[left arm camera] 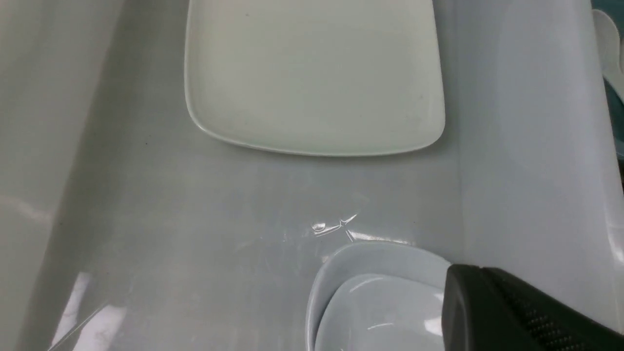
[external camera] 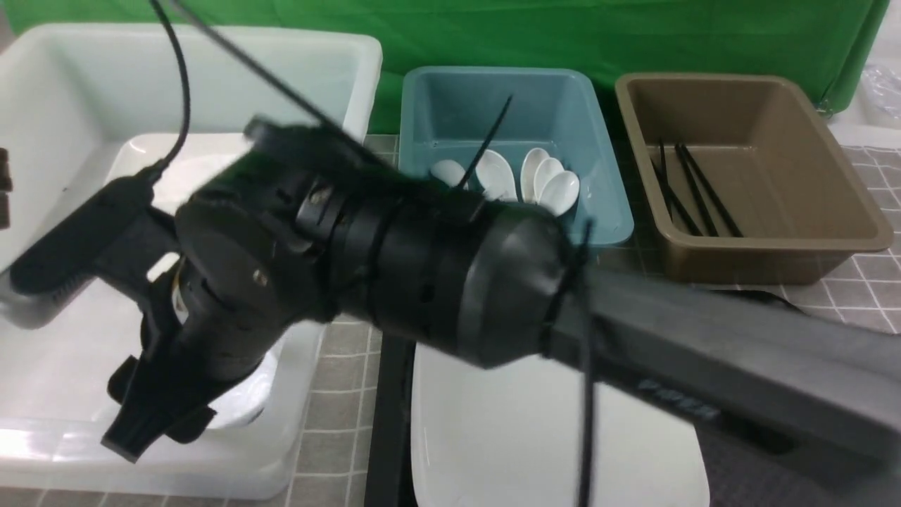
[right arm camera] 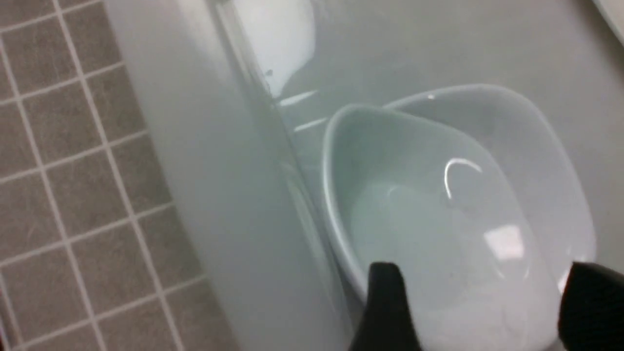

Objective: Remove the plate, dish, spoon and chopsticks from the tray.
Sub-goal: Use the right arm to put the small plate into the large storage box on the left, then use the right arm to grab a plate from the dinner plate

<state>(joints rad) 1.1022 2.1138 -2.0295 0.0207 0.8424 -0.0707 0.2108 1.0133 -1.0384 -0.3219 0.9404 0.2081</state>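
White dish [right arm camera: 419, 209] sits crooked in another dish [right arm camera: 536, 141] by tub wall [right arm camera: 204, 161]. R gripper [right arm camera: 485, 292] jaws apart above it, L gripper pinched together. Finger could snag rim, tip it.

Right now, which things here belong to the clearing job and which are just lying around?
Job: tray, plate on it, dishes in white tub, spoons in blue tub, chopsticks in brown tub, right gripper.
Lying about: green backdrop, tiled tablecloth.

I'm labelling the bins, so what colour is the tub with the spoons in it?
Light blue; the tub shows best in the front view.
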